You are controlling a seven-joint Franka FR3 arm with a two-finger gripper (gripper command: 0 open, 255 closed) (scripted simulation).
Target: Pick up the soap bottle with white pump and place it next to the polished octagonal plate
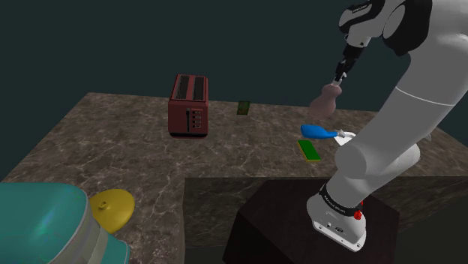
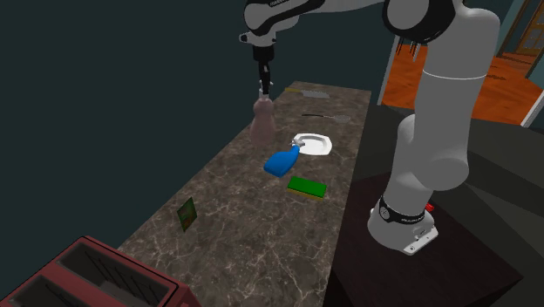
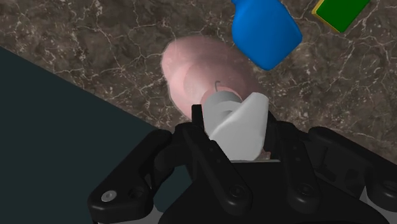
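Near the wall-side edge of the counter [image 2: 228, 218], the pink soap bottle [image 2: 262, 126] is clamped by its white pump [image 3: 238, 124] in the gripper [image 2: 263, 85], the white plate [image 2: 319, 144] being partly hidden by a blue spray bottle [image 2: 281, 162].

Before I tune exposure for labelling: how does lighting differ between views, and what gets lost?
Shoulder view: dim overall, the pink soap bottle reads dull against the dark wall, the small green card nearly lost. Second exterior view: dim counter, but the white octagonal plate stands out. Wrist view: brightest, the white pump and blue spray bottle vivid.
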